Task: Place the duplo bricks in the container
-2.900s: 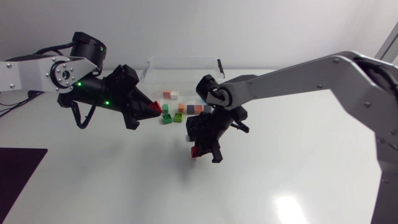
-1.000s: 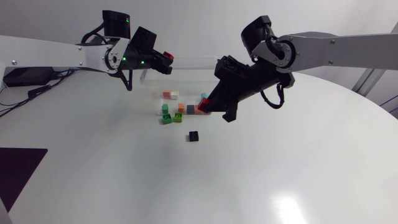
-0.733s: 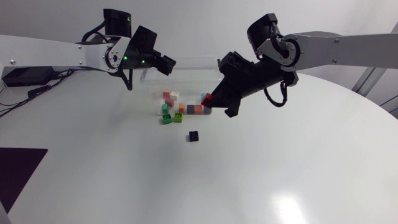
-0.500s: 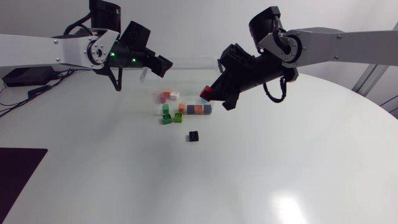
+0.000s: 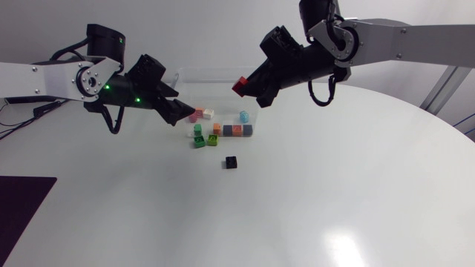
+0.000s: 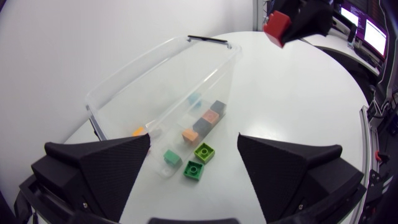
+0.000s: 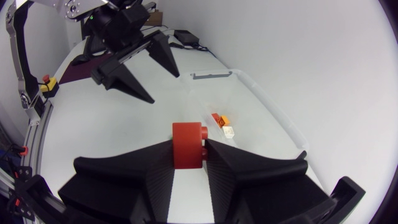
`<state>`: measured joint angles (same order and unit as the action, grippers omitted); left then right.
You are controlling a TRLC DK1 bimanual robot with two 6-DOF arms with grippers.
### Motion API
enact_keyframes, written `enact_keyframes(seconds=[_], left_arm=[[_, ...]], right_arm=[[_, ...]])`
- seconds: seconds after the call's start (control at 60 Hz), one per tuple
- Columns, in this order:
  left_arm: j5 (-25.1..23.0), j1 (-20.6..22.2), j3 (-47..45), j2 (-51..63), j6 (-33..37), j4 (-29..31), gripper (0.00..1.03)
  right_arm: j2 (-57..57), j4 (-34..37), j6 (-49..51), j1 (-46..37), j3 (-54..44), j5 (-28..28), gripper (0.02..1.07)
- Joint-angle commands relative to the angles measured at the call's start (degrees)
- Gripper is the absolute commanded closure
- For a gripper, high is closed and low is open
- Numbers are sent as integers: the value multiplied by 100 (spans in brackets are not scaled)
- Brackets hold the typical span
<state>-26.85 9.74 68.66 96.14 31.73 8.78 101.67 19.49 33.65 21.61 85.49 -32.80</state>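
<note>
A clear plastic container (image 5: 220,77) stands at the back of the table, with a pink brick (image 5: 198,115), a white one (image 5: 208,113) and a cyan one (image 5: 243,116) showing through it. My right gripper (image 5: 241,87) hangs above its right part, shut on a red brick (image 5: 239,86), which sits between the fingers in the right wrist view (image 7: 188,145). My left gripper (image 5: 182,113) is open and empty, raised above the table at the container's left front corner. Its fingers (image 6: 99,165) frame the container (image 6: 163,70) and the loose bricks. The red brick (image 6: 277,25) shows high beyond it.
In front of the container lie green bricks (image 5: 199,141), and inside it an orange one (image 5: 217,127) and a row of grey and orange ones (image 5: 237,130). A black brick (image 5: 231,162) lies alone nearer the middle. My left gripper (image 7: 134,65) shows ahead in the right wrist view.
My left gripper opened over the container, lost its red brick, then swung down and left. My right gripper rose from the table to above the container, still holding its red brick.
</note>
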Motion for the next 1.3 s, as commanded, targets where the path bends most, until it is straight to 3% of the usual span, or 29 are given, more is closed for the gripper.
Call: enact_keyframes(seconds=[0.0,0.417,1.017,1.067,1.183,1.217,1.283], left_arm=[[-145,-68,-266,-78,334,37,6],[-286,-253,-345,757,950,-25,6],[-277,-191,-327,1364,1055,-377,6],[-259,-183,-301,1469,1037,-482,6],[-163,-148,-283,1663,914,-772,6],[-136,-121,-275,1715,835,-869,6],[-22,-68,-257,1865,739,-1088,6]], right_arm=[[239,-68,-210,-51,240,-7,85],[1031,-718,-798,-121,846,98,85],[2156,-1201,-1212,-139,1901,660,84],[2182,-1272,-1212,-113,1910,836,73],[2156,-1351,-1212,-104,1901,1021,19],[2138,-1351,-1212,-113,1910,1030,12],[2041,-1360,-1185,-157,1848,1030,9]])
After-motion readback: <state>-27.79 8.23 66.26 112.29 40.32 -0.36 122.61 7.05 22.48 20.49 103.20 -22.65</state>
